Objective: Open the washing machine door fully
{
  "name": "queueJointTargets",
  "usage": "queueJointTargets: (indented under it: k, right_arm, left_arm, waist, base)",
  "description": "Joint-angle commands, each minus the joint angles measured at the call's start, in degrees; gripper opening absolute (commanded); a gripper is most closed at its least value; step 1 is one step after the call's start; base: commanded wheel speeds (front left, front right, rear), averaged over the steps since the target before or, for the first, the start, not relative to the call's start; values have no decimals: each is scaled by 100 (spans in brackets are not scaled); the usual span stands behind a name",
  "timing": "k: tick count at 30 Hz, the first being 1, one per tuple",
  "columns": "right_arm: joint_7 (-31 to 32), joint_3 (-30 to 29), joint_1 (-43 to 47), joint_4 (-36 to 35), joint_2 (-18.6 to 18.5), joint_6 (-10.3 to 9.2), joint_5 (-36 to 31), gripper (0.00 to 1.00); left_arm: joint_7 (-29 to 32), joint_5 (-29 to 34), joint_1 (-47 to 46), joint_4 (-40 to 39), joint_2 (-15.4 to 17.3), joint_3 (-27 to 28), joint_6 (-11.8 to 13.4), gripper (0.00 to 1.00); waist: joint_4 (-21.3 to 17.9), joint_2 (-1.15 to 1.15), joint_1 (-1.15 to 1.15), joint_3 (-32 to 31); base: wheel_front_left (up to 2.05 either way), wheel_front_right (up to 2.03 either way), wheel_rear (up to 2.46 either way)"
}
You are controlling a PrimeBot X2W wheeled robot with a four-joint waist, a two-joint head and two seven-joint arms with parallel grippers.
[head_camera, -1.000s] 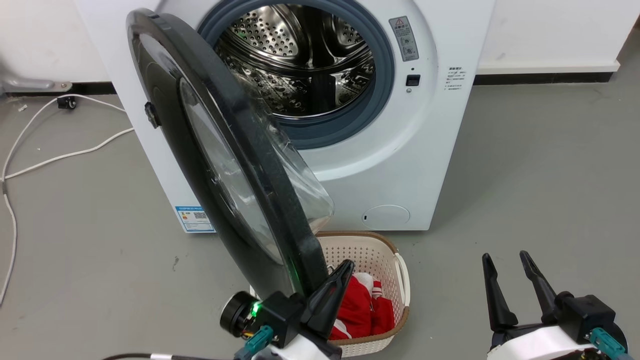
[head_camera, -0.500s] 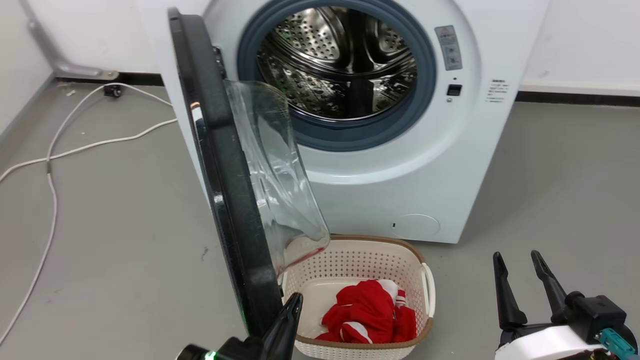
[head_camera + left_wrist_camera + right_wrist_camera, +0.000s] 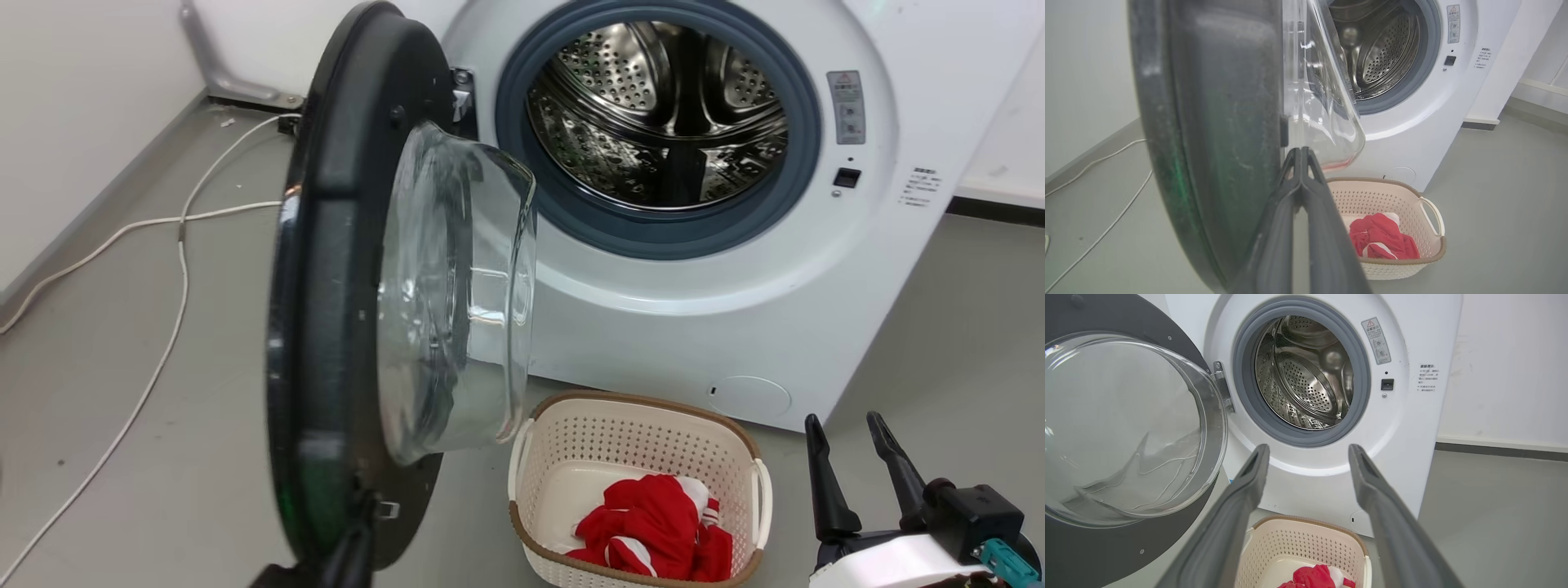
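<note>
Two long dark fingers of the left hand [image 3: 1300,152] were pressed together with nothing between them. Their tips lay close against the inner face of the large round glossy black washing machine door [image 3: 1220,122], low on its rim; whether they touched it could not be told. That door stood swung well out from the big white front-loading washing machine [image 3: 694,318], hinged on the machine's left, with its clear bulging glass bowl [image 3: 457,286] turned toward the right. Behind it the round mouth lay uncovered, showing the perforated steel drum [image 3: 661,106] inside its grey-blue rubber ring [image 3: 653,237]. On the grey floor [image 3: 939,327] before the machine sat a small cream perforated basket [image 3: 629,445] holding a crumpled red-and-white cloth [image 3: 653,531]. The right hand [image 3: 843,420] hovered to the right of the basket, its fingers spread wide and holding nothing. A white cable [image 3: 181,241] trailed across the floor at the left.
</note>
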Motion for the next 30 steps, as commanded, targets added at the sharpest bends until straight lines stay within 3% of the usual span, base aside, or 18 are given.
queueJointTargets:
  k: [1, 12, 22, 30]
  right_arm:
    - [-13, 1, 33, -1, 13, -4, 47, 100]
    - [56, 47, 16, -60, 13, -4, -7, 100]
    - [229, -44, -61, -295, 13, -4, -170, 100]
    - [348, -62, -278, -462, 13, -4, -296, 100]
  left_arm:
    - [-58, -75, 49, 57, 114, 216, 101, 0]
    - [-308, -434, -220, 445, 465, 1007, 125, 0]
    - [-471, -907, -789, 1395, 820, 1917, -67, 0]
    - [-503, -1073, -1503, 2170, 1068, 2629, -378, 0]
  waist:
    - [96, 0, 0, -4]
    - [176, 0, 0, 100]
    - [68, 0, 0, 467]
    - [76, 0, 0, 827]
  base:
    - [0, 0, 0]
    - [0, 0, 0]
    - [0, 0, 0]
    - [0, 0, 0]
